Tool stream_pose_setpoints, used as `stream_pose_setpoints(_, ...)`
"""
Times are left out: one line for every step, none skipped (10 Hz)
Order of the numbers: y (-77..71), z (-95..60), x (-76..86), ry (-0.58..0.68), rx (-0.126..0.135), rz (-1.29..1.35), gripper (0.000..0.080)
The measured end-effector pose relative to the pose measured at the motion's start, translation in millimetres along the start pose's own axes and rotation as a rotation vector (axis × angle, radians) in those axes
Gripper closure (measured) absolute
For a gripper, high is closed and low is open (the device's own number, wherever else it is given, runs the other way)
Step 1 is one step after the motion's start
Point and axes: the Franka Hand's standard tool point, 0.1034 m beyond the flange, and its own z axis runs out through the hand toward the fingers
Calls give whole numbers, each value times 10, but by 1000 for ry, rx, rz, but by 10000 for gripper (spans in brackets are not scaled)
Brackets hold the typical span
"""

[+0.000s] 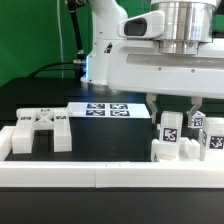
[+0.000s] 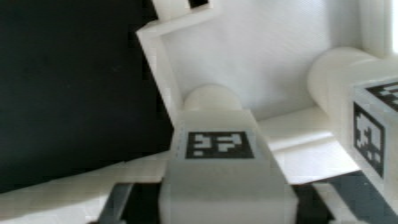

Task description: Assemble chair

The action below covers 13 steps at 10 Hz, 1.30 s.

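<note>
Between the prongs of the pincer (image 1: 175,115), tagged white chair post (image 2: 219,150), whether clamped unclear

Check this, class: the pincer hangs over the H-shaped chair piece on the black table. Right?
Wrong: the pincer is at the tagged white block on the exterior view's right; the H-shaped chair piece lies at its left.

table (image 1: 25,100) black | marker board (image 1: 105,109) flat mid-table | border rail (image 1: 100,176) along near edge | chair parts (image 1: 40,130) at both ends
</note>
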Motion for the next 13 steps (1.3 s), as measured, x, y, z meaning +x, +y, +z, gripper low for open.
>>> stream_pose_setpoints(-2, 0, -1, 0, 1, 46, 510)
stream_pose_setpoints(-5, 1, -3, -1, 2, 145, 510)
stream_pose_setpoints(-2, 2, -3, -1, 2, 213, 510)
stream_pose_setpoints(22, 7, 10, 1, 19, 336, 510)
stream_pose_setpoints(30, 9, 14, 0, 24, 443, 509)
stream_pose_setpoints(16, 10, 11, -1, 27, 540, 509)
stream_pose_setpoints(3, 12, 4, -4, 29, 624, 509)
stream_pose_setpoints(0, 13, 5, -6, 33, 738, 509)
stream_pose_setpoints(1, 13, 8, -9, 38, 815, 509)
stream_pose_setpoints(0, 13, 9, -10, 38, 867, 509)
stream_pose_setpoints(-9, 13, 6, -17, 43, 985, 509)
stream_pose_setpoints(-14, 13, 3, -20, 43, 1065, 509)
stream_pose_setpoints(-20, 12, -3, -27, 40, 1124, 509)
